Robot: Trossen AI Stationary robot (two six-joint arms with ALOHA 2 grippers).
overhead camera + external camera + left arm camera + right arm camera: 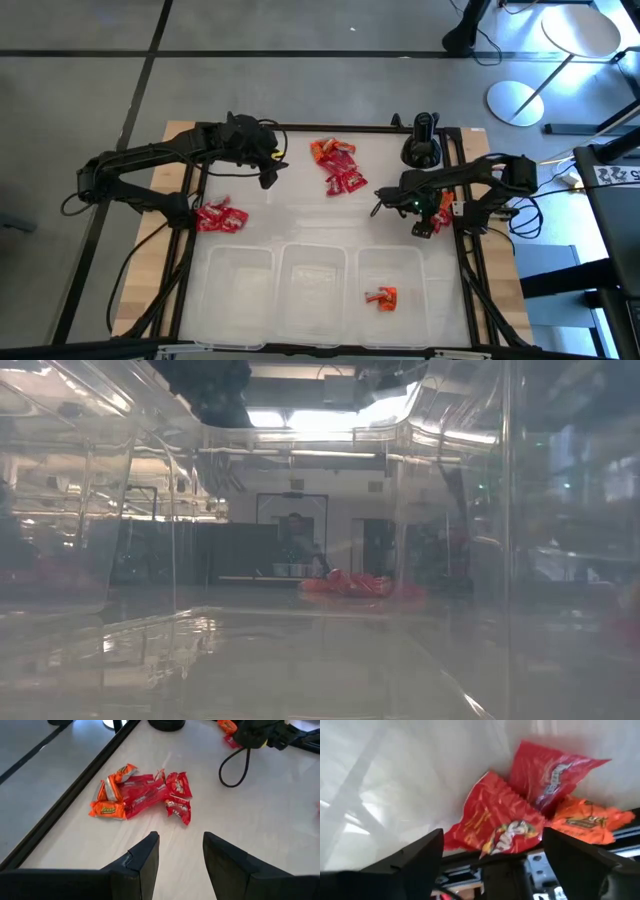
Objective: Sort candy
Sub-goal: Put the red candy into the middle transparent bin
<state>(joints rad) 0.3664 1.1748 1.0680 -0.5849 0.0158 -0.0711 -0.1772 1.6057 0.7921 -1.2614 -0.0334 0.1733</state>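
Note:
A mixed candy pile of red packets and orange pieces lies far-centre on the white table; it shows in the left wrist view and dimly in the low view. My left gripper is open, just left of that pile and touching nothing. A second small red pile lies at the left rail. My right gripper is open over red packets and an orange piece by the right rail; its fingers stand on either side of them.
Three clear plastic bins line the near edge; the right one holds an orange and a red candy. Black frame rails border the table left and right. A black post base stands far right. A black cable loops by the right arm.

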